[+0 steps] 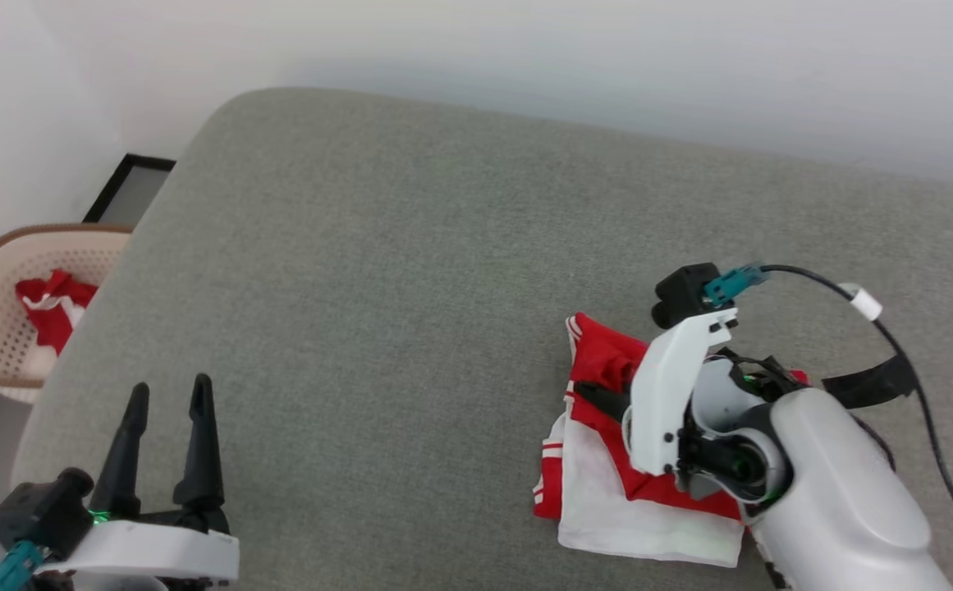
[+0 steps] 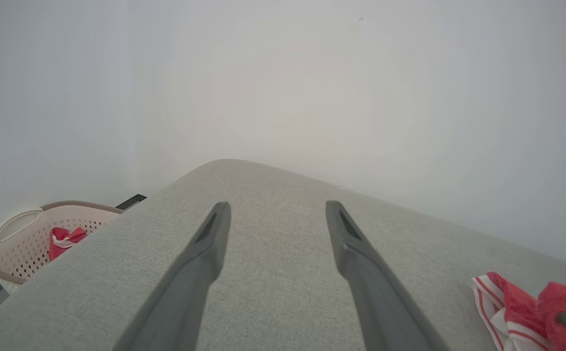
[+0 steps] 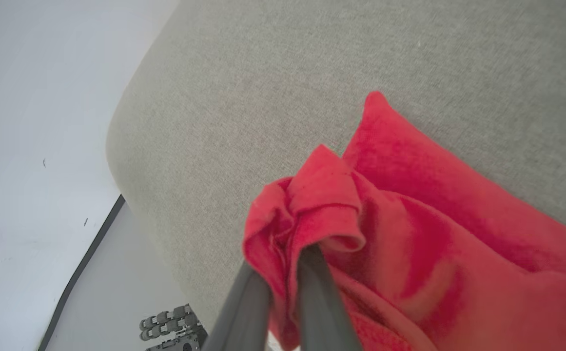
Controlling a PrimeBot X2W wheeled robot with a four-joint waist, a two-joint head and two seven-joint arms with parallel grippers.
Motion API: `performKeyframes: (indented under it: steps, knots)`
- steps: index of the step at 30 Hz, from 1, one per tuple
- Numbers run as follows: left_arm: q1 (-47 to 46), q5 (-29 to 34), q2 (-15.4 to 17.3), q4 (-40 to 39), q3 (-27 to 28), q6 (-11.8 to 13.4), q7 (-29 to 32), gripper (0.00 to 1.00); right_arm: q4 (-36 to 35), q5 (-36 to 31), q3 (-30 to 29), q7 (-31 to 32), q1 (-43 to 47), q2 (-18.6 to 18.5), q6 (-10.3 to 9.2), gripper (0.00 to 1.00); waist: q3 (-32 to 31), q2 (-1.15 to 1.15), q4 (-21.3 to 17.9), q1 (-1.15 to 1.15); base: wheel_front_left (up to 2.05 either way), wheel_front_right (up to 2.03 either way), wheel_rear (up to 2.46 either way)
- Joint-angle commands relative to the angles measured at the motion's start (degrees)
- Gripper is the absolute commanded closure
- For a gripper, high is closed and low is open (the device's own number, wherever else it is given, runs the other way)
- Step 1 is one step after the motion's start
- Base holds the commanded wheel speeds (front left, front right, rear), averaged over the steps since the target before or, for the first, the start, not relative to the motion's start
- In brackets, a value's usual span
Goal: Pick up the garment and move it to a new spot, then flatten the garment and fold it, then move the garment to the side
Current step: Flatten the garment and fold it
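The garment [image 1: 607,484], bright red with white parts and striped trim, lies bunched at the right of the grey cushioned surface [image 1: 402,271]. My right gripper [image 1: 588,393] reaches onto it from the right. In the right wrist view that gripper [image 3: 283,265] is shut on a raised fold of the garment's red fabric [image 3: 409,219]. My left gripper [image 1: 171,387] stands open at the lower left above bare cushion, far from the garment. The left wrist view has its fingers spread [image 2: 278,207], with the garment's striped edge [image 2: 521,302] at the lower right.
A pale perforated basket [image 1: 0,328] stands off the cushion's left edge and holds a smaller red and white cloth [image 1: 53,308]. A white wall runs behind the surface. A black cable [image 1: 895,336] arcs from the right wrist. The cushion's left corner is rounded.
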Motion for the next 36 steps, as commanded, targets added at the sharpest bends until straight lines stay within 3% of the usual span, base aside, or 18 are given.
performKeyframes:
  steps: [1,4,5,6,8,9,13,18,25,36]
  knots:
    - [-0.80,0.09,-0.32,0.23,-0.12,-0.31,0.03,0.00,2.06,-0.44,0.90,-1.51,-1.13,0.43,-0.10,1.00,0.71,0.00,0.84,0.00,0.00,0.00,0.00]
    - [-1.37,0.39,-0.65,0.71,-0.37,-0.52,0.03,0.00,6.89,-1.42,2.41,-4.62,-2.90,0.70,-0.10,1.00,1.00,0.00,1.39,0.00,0.00,0.00,0.00]
    - [-1.53,0.49,-0.79,0.87,-0.47,-0.50,0.03,0.00,8.32,-1.76,2.83,-5.54,-3.48,0.77,-0.10,0.93,1.02,0.00,1.53,0.00,0.00,0.00,0.00]
    - [-1.74,0.56,-0.87,0.96,-0.49,-0.53,0.03,0.00,9.50,-2.10,3.43,-6.58,-4.16,0.93,-0.10,0.70,1.04,0.00,1.61,0.00,0.00,0.00,0.00]
    - [-1.99,0.62,-1.01,1.11,-0.29,-0.68,0.03,0.00,11.60,-1.72,4.29,-8.04,-5.00,1.01,-0.10,0.38,1.00,0.00,1.59,0.00,0.00,0.00,0.00]
    - [-1.95,0.71,-1.05,1.12,-0.14,-0.64,0.03,0.00,12.40,-1.70,5.02,-8.52,-5.38,1.07,-0.10,0.00,0.95,0.00,1.49,0.00,0.00,0.00,0.00]
    - [-1.41,1.08,-1.13,1.03,0.73,-0.79,0.02,0.00,12.65,0.40,7.49,-9.76,-6.58,1.13,-0.10,0.00,0.50,0.00,0.37,0.00,0.00,0.00,0.00]
    - [-0.59,1.66,-0.84,0.49,2.01,-0.91,0.02,0.00,9.43,3.95,9.53,-11.72,-6.88,-1.33,-0.10,0.00,-0.08,0.00,-2.19,0.00,0.00,0.00,0.00]
    - [0.70,2.16,-0.17,-0.26,3.66,-0.99,0.02,0.00,1.83,6.84,10.45,-17.12,-5.09,-7.76,-0.10,0.00,-1.34,0.00,-6.97,0.00,0.00,0.00,0.00]
    - [4.16,4.05,1.14,-1.12,6.67,-0.56,0.02,0.00,-5.62,6.07,6.81,-31.78,0.82,-17.39,-0.10,0.00,-4.37,0.00,-14.35,0.00,0.00,0.00,0.00]
